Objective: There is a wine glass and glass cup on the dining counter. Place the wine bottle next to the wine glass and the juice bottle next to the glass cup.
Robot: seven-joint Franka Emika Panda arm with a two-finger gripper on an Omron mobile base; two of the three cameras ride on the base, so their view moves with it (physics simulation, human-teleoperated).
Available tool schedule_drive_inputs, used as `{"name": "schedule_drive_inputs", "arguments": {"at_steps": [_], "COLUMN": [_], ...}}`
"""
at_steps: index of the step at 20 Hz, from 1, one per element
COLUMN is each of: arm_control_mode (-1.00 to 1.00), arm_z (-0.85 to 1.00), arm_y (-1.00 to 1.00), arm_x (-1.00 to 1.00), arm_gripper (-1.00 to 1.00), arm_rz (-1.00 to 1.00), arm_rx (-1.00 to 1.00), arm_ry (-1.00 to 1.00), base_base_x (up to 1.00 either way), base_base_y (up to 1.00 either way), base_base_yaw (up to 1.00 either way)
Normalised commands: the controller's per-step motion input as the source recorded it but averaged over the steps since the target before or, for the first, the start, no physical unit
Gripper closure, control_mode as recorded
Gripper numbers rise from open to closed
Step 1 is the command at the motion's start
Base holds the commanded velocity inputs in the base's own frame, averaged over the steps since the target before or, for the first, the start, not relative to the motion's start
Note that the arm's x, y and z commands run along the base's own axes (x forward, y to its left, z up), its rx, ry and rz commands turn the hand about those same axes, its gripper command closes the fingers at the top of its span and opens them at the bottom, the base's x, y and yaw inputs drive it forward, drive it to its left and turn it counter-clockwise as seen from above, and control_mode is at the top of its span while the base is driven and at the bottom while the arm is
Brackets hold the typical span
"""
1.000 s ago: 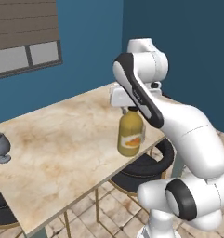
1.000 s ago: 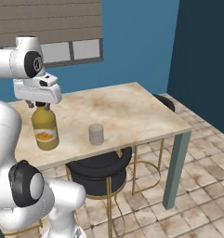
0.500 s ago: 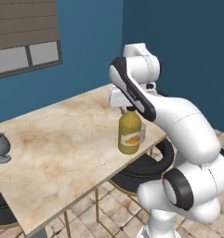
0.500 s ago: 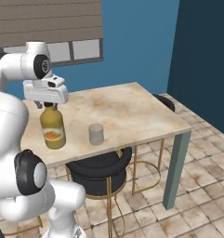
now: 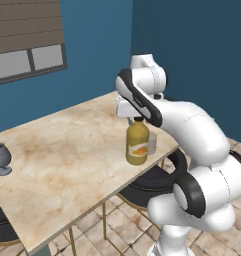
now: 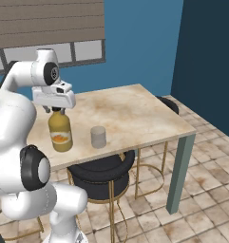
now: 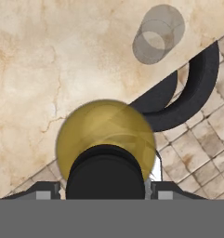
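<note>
My gripper [image 6: 57, 110] is shut on the black cap and neck of the yellow-orange juice bottle [image 6: 60, 134], gripping it from above. The bottle [image 5: 137, 145] is upright near the front edge of the beige marbled dining counter [image 5: 67, 150]. I cannot tell whether its base touches the top. The glass cup [image 6: 98, 136] stands on the counter a short way to the bottle's right. In the hand view the bottle [image 7: 104, 135] sits between the fingertips [image 7: 48, 189], with the cup [image 7: 157, 35] further off. The wine glass [image 5: 1, 157] stands at the counter's far left end. The wine bottle is out of view.
Black round stools [image 6: 99, 171] on gold legs sit under the counter's front edge. Another stool [image 6: 166, 103] stands at the far right end. A grey-green counter leg [image 6: 177, 175] stands on the tiled floor. A blue wall with a blinded window [image 5: 27, 45] runs behind.
The gripper has carried the juice bottle along the counter towards the glass cup, closing the gap. The arm's elbow has swung. The cup and the wine glass stay put.
</note>
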Motion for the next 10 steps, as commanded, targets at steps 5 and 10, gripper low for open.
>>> {"name": "schedule_drive_inputs", "arguments": {"at_steps": [5, 10], "arm_control_mode": [-1.0, -1.0], "arm_z": [-0.2, -0.22], "arm_y": [0.0, 0.0], "arm_x": [0.32, 0.28], "arm_gripper": [1.0, 1.0], "arm_rz": [0.0, 0.0], "arm_rx": [0.0, 0.0], "arm_ry": [0.0, 0.0], "base_base_x": [0.0, 0.0], "base_base_y": [0.0, 0.0], "base_base_yaw": [0.0, 0.0]}}
